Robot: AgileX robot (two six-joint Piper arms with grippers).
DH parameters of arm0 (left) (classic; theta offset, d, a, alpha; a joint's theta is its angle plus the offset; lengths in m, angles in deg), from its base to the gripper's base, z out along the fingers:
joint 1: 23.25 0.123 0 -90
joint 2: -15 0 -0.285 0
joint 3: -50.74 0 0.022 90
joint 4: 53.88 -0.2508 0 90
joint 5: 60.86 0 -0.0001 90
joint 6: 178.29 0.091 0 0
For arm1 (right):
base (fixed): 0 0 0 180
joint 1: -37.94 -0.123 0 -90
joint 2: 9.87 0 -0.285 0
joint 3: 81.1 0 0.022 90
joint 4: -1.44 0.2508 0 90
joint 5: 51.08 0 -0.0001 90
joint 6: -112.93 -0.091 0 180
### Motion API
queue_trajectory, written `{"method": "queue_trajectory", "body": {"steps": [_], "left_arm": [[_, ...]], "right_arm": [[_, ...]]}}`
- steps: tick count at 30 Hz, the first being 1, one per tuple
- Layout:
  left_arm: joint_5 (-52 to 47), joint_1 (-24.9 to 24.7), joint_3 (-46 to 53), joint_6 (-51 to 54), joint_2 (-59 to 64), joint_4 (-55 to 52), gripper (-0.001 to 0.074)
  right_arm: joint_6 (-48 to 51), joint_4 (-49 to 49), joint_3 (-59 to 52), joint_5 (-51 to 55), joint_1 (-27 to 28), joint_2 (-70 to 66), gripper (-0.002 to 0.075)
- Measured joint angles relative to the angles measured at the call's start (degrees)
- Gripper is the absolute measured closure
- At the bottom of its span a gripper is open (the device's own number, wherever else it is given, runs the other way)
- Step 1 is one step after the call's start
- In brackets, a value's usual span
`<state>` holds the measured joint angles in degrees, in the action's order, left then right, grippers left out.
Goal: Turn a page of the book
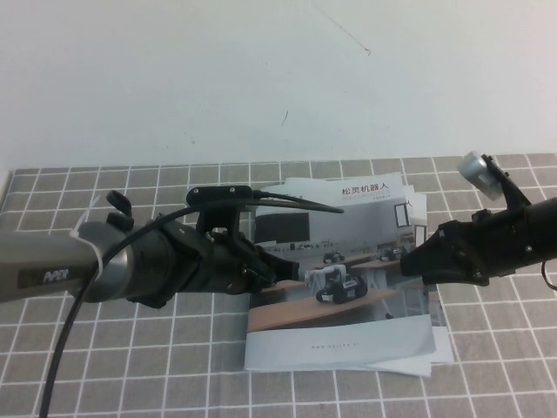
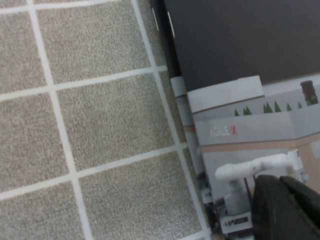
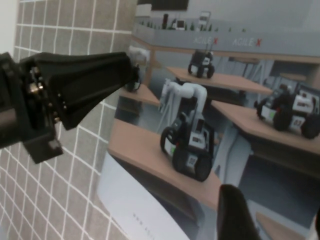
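The book (image 1: pixel 339 348) lies closed on the tiled cloth at the table's middle, its inner leaves fanned slightly at the right. The page (image 1: pixel 365 252), the glossy cover with wheeled robots on desks, lies on top, its right side still raised; it also shows in the right wrist view (image 3: pixel 235 100) and the left wrist view (image 2: pixel 250 135). My left gripper (image 1: pixel 283 268) is shut, its tip down at the cover's left edge near the spine (image 2: pixel 282 210); it shows in the right wrist view too (image 3: pixel 131 70). My right gripper (image 1: pixel 411 259) is open and empty, just over the cover's right side (image 3: pixel 275 220).
The grey tiled cloth (image 1: pixel 130 357) covers the table around the book. A white wall (image 1: pixel 261 78) stands behind. A black cable (image 1: pixel 296 202) arcs from the left arm over the book's top left.
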<state>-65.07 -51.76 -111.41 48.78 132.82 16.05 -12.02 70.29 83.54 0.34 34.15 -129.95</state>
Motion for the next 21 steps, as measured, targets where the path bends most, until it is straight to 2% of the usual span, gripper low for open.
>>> {"method": "queue_trajectory", "body": {"steps": [7,13,21], "left_arm": [[0.00,0.00,0.00,-0.05,0.09,0.00,0.0737],[0.00,0.00,0.00,-0.05,0.09,0.00,0.0738],[0.00,0.00,0.00,-0.05,0.09,0.21,0.0738]], "right_arm": [[0.00,-0.81,0.00,0.67,-0.11,0.52,0.0383],[-0.03,-5.54,0.00,0.98,-0.11,0.52,0.0383],[-0.13,-5.74,0.00,1.73,-0.22,0.52,0.0383]]}}
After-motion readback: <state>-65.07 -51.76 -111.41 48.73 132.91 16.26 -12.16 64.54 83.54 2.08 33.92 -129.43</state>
